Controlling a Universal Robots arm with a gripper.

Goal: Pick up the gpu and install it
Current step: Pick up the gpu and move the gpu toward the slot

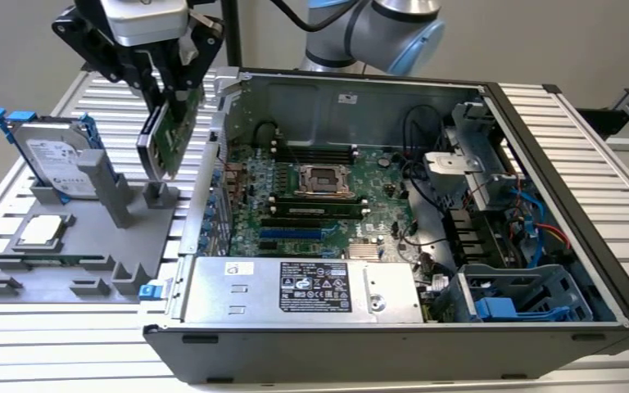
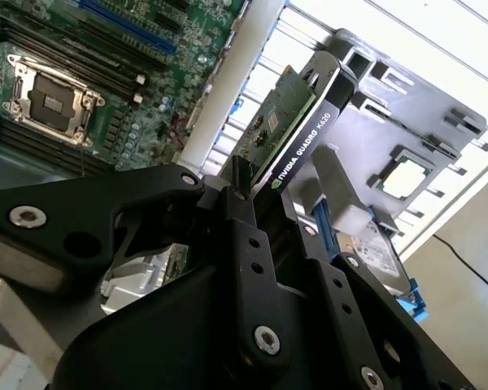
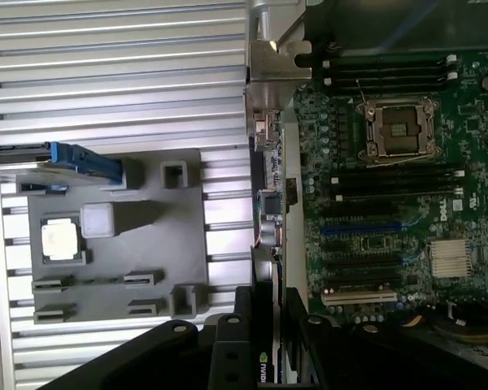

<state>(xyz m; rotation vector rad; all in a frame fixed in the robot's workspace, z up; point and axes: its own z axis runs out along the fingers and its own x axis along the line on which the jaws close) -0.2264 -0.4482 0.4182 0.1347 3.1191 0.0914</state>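
Tool: my tool is clamped on the gpu's upper edge. In the second wrist view a black finger presses each face of the card.
Gpu: the gpu hangs near upright with a slight tilt, at 10 o'clock in the exterior view. It is outside the case and just beside its wall. The green board face is turned toward the case.
Gpu's lower edge: it hangs well above the table, beside the stand.
Case: the case lies open, filling the exterior view from the centre out to 4 o'clock. Its board is bare, with the empty socket near the middle.
Supply: a silver box sits at 6 o'clock inside the case.
Stand: the gray stand rests on the slatted table at 8 o'clock.
Drive: the drive stands upright in its blue frame at 9 o'clock, well apart from the gpu.
Chip: the chip lies flat in its pocket at 8 o'clock.
Hidden: the gpu's fan face is turned away from me. In the first wrist view I get the card edge-on only, and the tool's body covers its near end.
Cut off: the arm runs out of the exterior view at 11 o'clock.
Hard to make out: I cannot pick out the gpu's end bracket in the exterior view.
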